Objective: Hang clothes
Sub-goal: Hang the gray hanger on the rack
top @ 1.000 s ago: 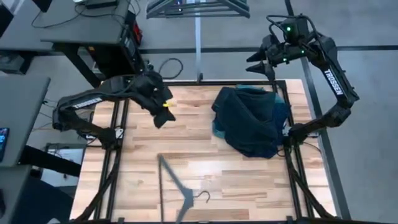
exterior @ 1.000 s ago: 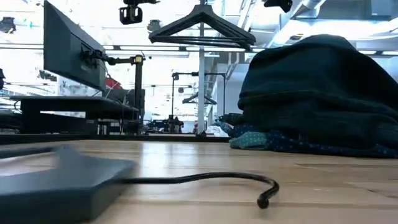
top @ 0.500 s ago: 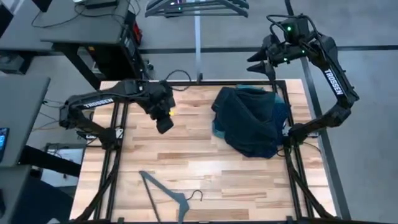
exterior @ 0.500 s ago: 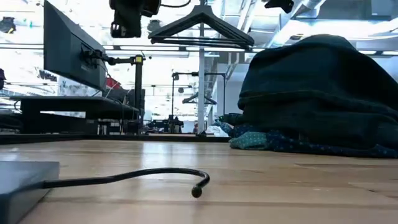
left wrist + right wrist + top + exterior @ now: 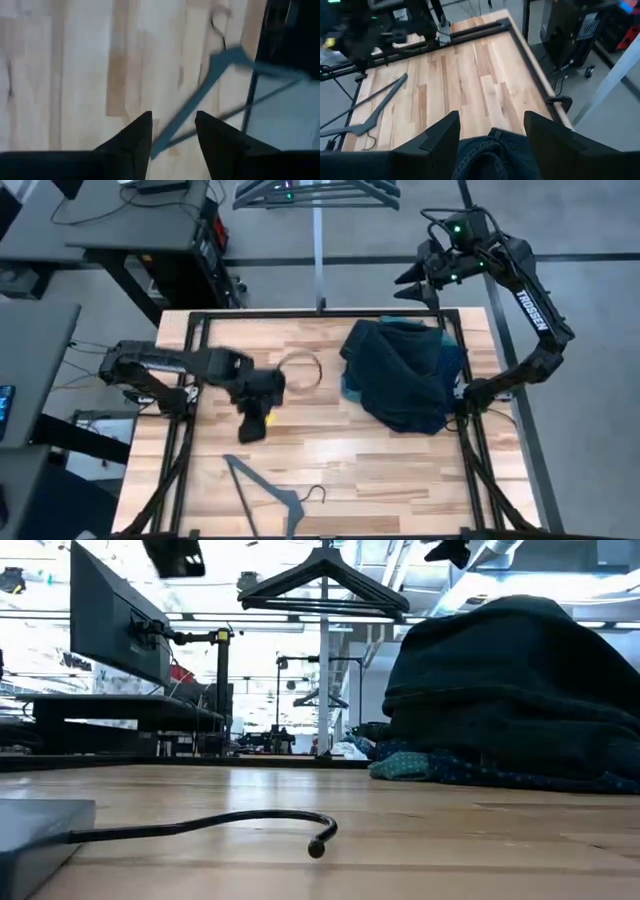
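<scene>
On the wooden worktop (image 5: 330, 450) the clothes (image 5: 405, 375) lie heaped; the left hand (image 5: 252, 427), parted and empty, hovers beside them near a hanger (image 5: 270, 490); the right hand (image 5: 412, 280), spread and empty, hangs beyond them.

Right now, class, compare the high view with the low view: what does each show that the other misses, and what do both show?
Only the high view shows the left hand over the table's middle, just beyond the hanger's triangular body, and the right arm's base. Only the low view shows the monitor and the room behind. Both show the pile of clothes, the hanger lying on the wooden table, and the hangers on the rack.
</scene>
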Robot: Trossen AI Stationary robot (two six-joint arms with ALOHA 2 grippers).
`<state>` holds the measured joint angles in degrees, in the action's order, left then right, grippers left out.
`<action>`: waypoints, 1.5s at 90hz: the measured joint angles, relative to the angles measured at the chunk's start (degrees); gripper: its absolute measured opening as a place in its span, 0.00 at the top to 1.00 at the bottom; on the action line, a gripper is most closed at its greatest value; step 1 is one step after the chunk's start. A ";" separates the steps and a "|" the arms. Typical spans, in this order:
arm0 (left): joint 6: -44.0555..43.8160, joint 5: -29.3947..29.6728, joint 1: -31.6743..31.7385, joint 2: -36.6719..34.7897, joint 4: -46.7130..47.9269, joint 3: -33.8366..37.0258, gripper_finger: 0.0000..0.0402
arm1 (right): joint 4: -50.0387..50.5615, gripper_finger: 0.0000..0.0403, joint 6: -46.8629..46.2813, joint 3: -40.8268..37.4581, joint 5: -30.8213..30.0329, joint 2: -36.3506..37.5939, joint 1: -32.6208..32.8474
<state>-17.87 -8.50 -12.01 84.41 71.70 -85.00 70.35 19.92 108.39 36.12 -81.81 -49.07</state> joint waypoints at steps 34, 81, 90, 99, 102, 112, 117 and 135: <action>-5.21 9.86 -19.03 15.22 -3.69 0.01 0.66 | -0.75 0.48 0.06 -6.54 0.13 0.01 3.65; -11.21 4.03 -23.81 18.83 -18.28 8.25 0.66 | -1.07 0.48 1.57 -6.57 0.13 0.03 4.45; -9.55 5.46 -24.25 18.94 -17.79 9.85 0.66 | -0.72 0.48 1.57 -6.55 0.13 0.09 4.45; -9.23 5.84 -23.98 18.79 -19.84 11.87 0.66 | -0.70 0.48 1.57 -6.57 0.13 0.10 4.45; -9.21 6.06 -23.98 18.80 -19.84 12.72 0.66 | -0.68 0.48 1.57 -6.57 0.13 0.10 4.45; -9.27 5.77 -24.14 18.81 -20.49 14.55 0.66 | -0.61 0.48 1.57 -6.55 0.13 0.10 4.49; -9.21 5.72 -24.16 18.81 -20.59 15.46 0.66 | -0.61 0.48 1.55 -6.55 0.13 0.10 4.49; -6.90 6.73 -24.04 18.81 -25.81 18.87 0.66 | -0.52 0.48 1.55 -6.55 0.13 0.10 4.49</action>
<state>-24.77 -1.77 -36.05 103.22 45.89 -66.13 69.83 21.47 101.84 36.25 -81.71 -44.58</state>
